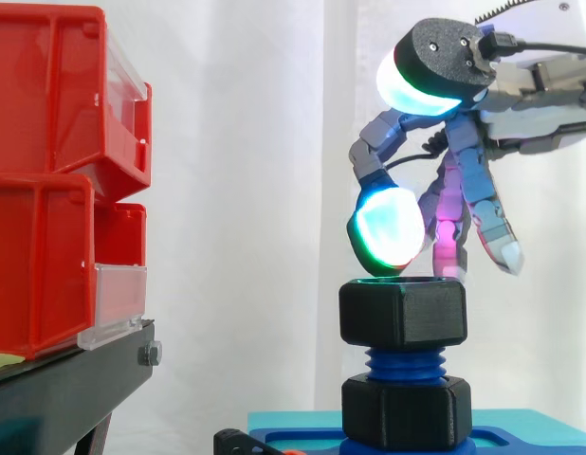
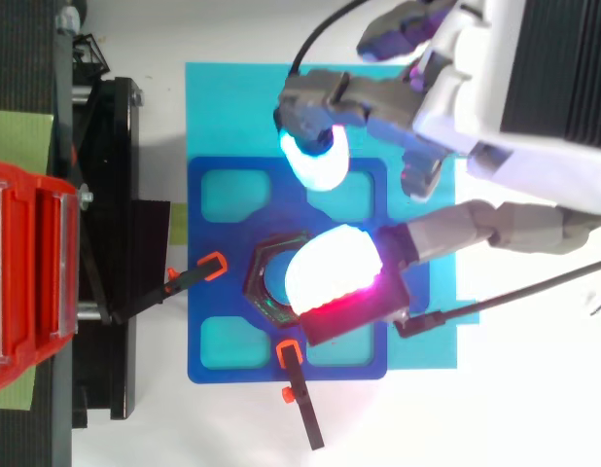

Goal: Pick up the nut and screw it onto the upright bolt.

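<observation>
The hand (image 1: 468,171) comes in from the right, tilted down, fingers spread and loose, grasping nothing. One bent finger's pad (image 1: 386,227) hangs at the top rim of the nut (image 1: 402,311); contact unclear. The nut sits on the upper threads of the upright bolt (image 1: 404,364), above a lower nut (image 1: 407,409)

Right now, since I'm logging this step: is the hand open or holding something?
Hand: open, holding nothing; one pad right at the top of the nut on the bolt.
</observation>
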Robot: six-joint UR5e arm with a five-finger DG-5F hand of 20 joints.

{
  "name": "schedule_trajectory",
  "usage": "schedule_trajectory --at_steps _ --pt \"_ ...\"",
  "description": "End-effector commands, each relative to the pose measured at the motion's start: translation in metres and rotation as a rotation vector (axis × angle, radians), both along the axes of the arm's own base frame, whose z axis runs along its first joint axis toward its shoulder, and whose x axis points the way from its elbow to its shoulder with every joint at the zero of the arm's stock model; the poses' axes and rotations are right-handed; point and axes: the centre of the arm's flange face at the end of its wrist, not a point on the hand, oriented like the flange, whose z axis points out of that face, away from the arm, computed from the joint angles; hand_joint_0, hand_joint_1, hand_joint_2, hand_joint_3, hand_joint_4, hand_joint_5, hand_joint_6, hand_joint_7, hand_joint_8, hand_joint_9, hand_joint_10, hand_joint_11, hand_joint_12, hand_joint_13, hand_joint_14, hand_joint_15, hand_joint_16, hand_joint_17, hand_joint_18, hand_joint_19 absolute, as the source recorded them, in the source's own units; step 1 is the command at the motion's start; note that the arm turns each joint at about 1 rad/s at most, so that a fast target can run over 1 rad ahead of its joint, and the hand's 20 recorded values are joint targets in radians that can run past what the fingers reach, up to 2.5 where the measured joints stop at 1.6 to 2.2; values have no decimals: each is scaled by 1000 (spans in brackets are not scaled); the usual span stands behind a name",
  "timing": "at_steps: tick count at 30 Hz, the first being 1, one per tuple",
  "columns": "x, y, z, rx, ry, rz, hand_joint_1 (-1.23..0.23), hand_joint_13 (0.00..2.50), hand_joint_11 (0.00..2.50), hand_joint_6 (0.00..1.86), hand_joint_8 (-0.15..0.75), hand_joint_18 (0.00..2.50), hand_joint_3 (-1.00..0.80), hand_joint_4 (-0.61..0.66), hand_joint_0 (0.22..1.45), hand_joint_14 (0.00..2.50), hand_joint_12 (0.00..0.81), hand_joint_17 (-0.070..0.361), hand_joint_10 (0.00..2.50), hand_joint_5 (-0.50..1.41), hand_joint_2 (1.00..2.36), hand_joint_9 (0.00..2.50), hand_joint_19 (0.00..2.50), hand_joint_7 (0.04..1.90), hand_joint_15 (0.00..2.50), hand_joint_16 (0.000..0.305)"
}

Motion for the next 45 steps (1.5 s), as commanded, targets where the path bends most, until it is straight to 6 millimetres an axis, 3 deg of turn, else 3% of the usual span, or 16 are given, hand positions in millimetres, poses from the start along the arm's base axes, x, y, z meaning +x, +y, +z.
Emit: schedule_trajectory --at_steps 1,6,8,12,15,16,19,28,45 --pt "-1 -7 12 -12 16 -5 -81 1170 185 505 301 849 -500 264 470 4 359 99 7 -29 1000 1548 129 999 117 44" --pt "6 -5 15 -14 -31 37 -86 827 40 503 298 689 -500 229 460 2 400 118 0 -97 1000 1205 179 757 51 52" --pt "12 2 12 -9 -65 61 -84 492 0 502 296 363 -500 190 451 0 419 126 0 -135 1000 909 99 668 0 56" --pt "24 10 5 -1 -126 68 -69 185 0 501 289 0 -500 159 439 0 415 132 0 -154 1000 600 0 622 0 59" --pt "30 20 -8 2 -124 80 -63 135 0 501 286 0 -500 160 436 0 412 133 0 -155 1000 553 0 618 0 59" --pt "34 25 -22 7 -108 88 -60 101 0 501 283 0 -500 160 434 0 413 134 0 -155 1000 528 0 616 0 60" --pt "35 29 -25 30 -103 94 -29 17 0 501 278 0 -500 157 432 0 409 136 0 -157 1000 464 0 629 0 61" --pt "30 36 -31 27 -47 104 -18 2 0 502 275 0 -500 166 432 0 410 137 0 -144 1000 451 0 673 0 61" --pt "26 51 -35 36 -11 124 -94 199 0 503 302 0 -500 208 460 0 396 109 0 -106 1000 669 0 794 0 49"
